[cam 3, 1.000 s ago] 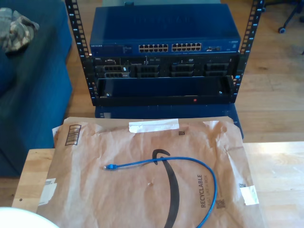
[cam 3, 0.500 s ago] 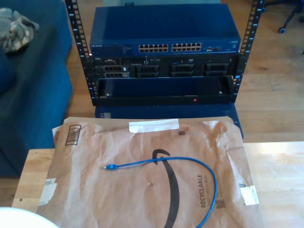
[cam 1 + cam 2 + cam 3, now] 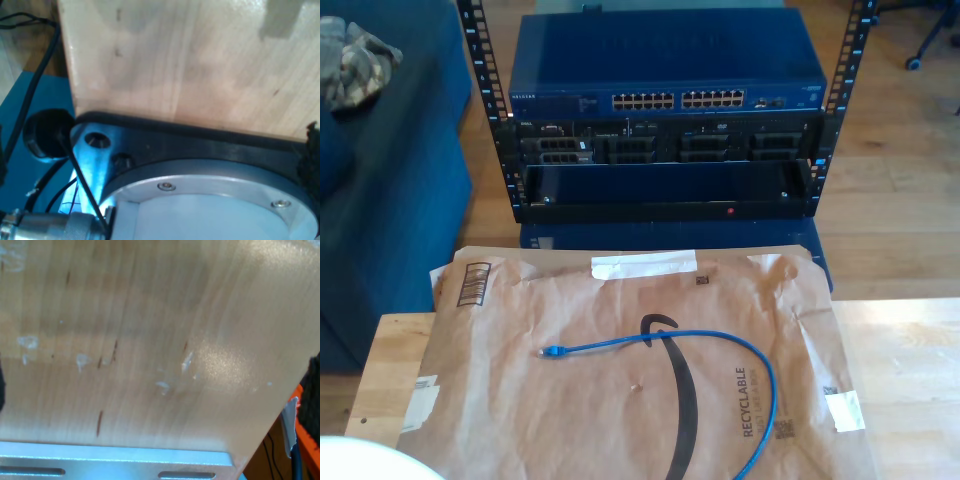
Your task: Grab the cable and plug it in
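The thin bright blue cable (image 3: 720,345) lies in a loose curve on a brown paper mailer (image 3: 620,400) on the wooden table (image 3: 910,370), in the exterior view. Its plug end (image 3: 550,351) points toward the exterior view's left, and its other end runs off the lower edge. Beyond the table stands a rack (image 3: 665,150) with a blue network switch (image 3: 560,100); rows of ports (image 3: 678,100) line its front. The first wrist view looks at pale wood (image 3: 200,65) and a round metal base (image 3: 210,200). Bare scratched wood (image 3: 150,340) lies before the second wrist view.
A blue sofa (image 3: 390,180) with a camouflage cloth (image 3: 355,60) stands at the exterior view's left. A white rounded object (image 3: 360,462) pokes in at that view's lower left corner. Dark cables (image 3: 30,100) hang beside the table in the first wrist view.
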`<action>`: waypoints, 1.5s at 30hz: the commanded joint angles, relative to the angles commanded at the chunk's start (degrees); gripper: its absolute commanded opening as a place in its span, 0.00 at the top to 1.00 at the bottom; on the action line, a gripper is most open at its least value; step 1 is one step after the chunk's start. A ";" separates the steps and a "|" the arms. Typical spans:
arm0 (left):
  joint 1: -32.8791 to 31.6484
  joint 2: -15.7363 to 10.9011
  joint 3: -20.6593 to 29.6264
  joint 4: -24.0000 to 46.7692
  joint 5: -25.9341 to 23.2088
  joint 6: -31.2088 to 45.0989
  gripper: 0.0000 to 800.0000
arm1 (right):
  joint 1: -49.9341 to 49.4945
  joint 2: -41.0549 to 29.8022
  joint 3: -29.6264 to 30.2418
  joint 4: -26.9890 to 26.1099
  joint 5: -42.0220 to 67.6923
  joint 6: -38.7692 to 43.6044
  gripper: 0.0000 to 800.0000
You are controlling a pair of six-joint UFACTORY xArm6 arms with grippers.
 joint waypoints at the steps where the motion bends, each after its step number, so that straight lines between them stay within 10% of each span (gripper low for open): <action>1: 0.00 0.00 0.00 0.00 0.00 0.00 0.00 | 0.00 0.00 0.00 0.00 0.00 0.00 0.00; 45: -0.18 -2.81 -2.02 0.35 3.69 -0.53 0.00 | 3.34 -12.40 -7.30 0.62 6.07 2.99 0.00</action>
